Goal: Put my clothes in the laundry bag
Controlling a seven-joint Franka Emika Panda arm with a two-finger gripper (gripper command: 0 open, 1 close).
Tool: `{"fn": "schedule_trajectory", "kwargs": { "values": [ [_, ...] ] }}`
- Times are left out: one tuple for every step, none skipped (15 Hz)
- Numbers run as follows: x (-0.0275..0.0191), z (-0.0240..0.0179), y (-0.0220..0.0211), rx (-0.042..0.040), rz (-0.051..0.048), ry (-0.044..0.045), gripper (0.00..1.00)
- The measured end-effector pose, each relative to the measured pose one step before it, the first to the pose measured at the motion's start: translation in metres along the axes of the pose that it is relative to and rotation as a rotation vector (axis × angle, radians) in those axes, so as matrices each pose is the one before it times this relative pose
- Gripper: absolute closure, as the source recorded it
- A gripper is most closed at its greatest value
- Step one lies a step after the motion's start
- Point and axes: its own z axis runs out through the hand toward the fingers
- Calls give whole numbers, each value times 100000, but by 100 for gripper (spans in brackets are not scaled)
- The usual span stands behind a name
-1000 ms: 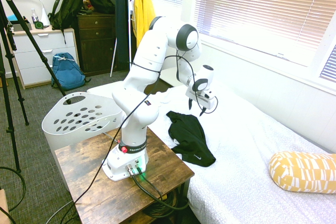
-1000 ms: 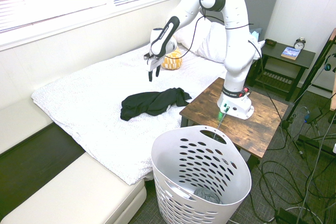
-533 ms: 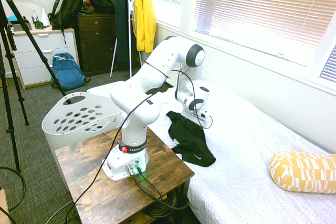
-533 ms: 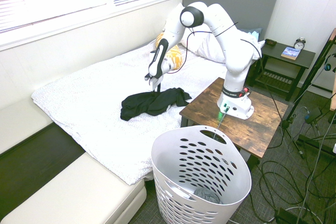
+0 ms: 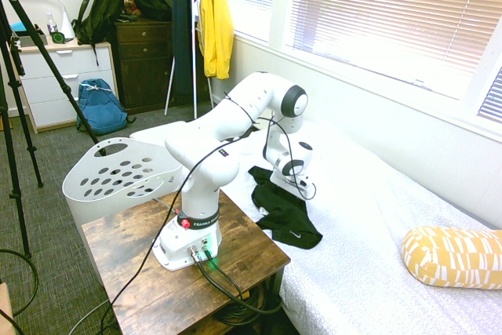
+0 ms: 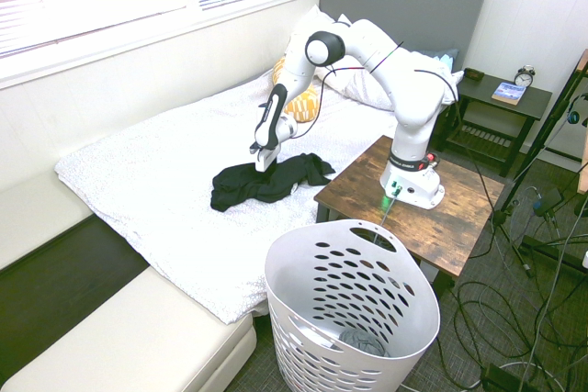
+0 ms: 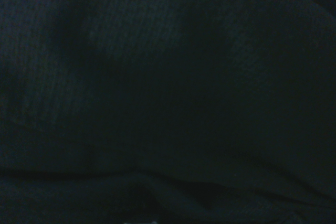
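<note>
The white arm's two-finger gripper (image 6: 263, 161) was jaws spread, pointing straight down, right on the crumpled black fabric garment (image 6: 262, 181) on the white bed (image 6: 156, 181). White plastic laundry basket with oval holes (image 6: 354, 305) sat on the floor by the wooden side table (image 6: 459, 218)

One black garment (image 5: 286, 211), one laundry basket (image 6: 354, 319), one yellow pillow (image 5: 455, 256), three backpacks (image 5: 100, 106).

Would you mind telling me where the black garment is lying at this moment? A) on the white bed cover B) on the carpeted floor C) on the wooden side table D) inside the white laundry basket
A: the black garment lies crumpled on the white bed cover, beside the wooden side table and apart from the white laundry basket.
</note>
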Motion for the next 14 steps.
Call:
{"fn": "schedule_trajectory", "kwargs": {
  "values": [
    [-98, 135, 78, -175, -239, -282, 100],
    [-152, 204, 116, -183, -208, -449, 100],
    [-105, 164, 98, -42, -197, -377, 100],
    [-12, 60, 110, 77, -130, -203, 100],
    [49, 14, 142, 93, -175, -93, 100],
    [80, 13, 176, 68, 81, -71, 100],
    [97, -4, 193, 71, 150, -9, 100],
    [93, 3, 232, 51, 159, -25, 100],
    [88, 12, 259, 27, 206, -77, 100],
    [82, 14, 252, 34, 163, -100, 100],
    [98, 1, 232, 21, 212, -59, 100],
    [100, -16, 171, 63, 269, -15, 100],
    [60, -13, 90, 82, 269, -14, 100],
    [14, -5, 23, 149, 258, -66, 100]
  ]
}}
